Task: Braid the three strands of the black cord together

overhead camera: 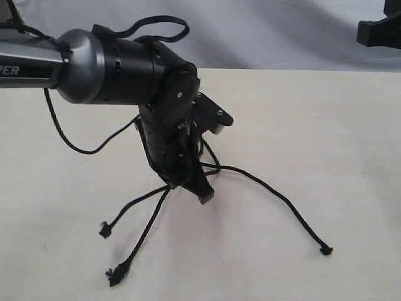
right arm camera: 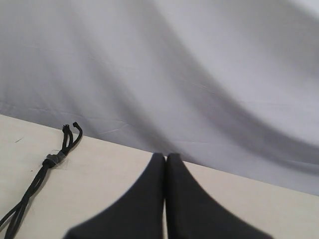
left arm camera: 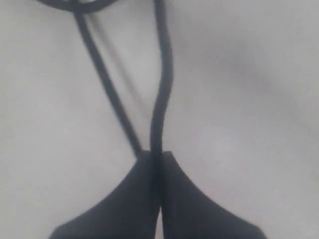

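Pinched one strand in closed left gripper, likely to carry it across for a braid crossing, with right gripper shut, empty, clear

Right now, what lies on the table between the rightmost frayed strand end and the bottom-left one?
Nothing: the table is bare between the rightmost end and the bottom-left end, as the exterior view shows.

Table, cloth behind it. Left gripper mid-table, tip down on the cord, one strand between its fingers. Two strands run near-left: one end just beyond the other. Third strand's end near-right, well apart. Cord's loop lies by the far edge.
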Robot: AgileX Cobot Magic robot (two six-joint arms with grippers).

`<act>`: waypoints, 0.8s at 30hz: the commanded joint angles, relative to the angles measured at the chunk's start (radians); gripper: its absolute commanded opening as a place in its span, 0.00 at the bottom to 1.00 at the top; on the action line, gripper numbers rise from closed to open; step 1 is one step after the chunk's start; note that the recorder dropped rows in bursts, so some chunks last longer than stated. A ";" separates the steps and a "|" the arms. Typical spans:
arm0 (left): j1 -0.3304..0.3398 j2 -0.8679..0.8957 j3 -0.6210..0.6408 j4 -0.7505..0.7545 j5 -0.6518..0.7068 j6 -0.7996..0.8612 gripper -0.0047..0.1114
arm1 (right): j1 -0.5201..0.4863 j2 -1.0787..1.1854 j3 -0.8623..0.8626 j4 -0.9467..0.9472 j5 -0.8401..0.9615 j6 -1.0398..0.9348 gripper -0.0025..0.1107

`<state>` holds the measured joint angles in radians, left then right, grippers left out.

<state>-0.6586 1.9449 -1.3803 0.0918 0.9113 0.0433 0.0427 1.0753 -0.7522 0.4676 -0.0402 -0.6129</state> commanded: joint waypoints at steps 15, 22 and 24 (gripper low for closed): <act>0.166 0.134 0.060 -0.074 -0.092 0.091 0.04 | -0.005 0.002 0.003 0.002 -0.013 -0.004 0.02; 0.111 0.134 0.100 -0.247 -0.034 0.131 0.04 | -0.005 0.002 0.003 0.002 -0.013 -0.004 0.02; 0.059 0.134 0.105 -0.310 0.000 0.195 0.04 | -0.005 0.002 0.003 0.002 -0.013 -0.004 0.02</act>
<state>-0.5296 2.0606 -1.3062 -0.0840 0.8339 0.1688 0.0427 1.0770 -0.7522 0.4695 -0.0425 -0.6129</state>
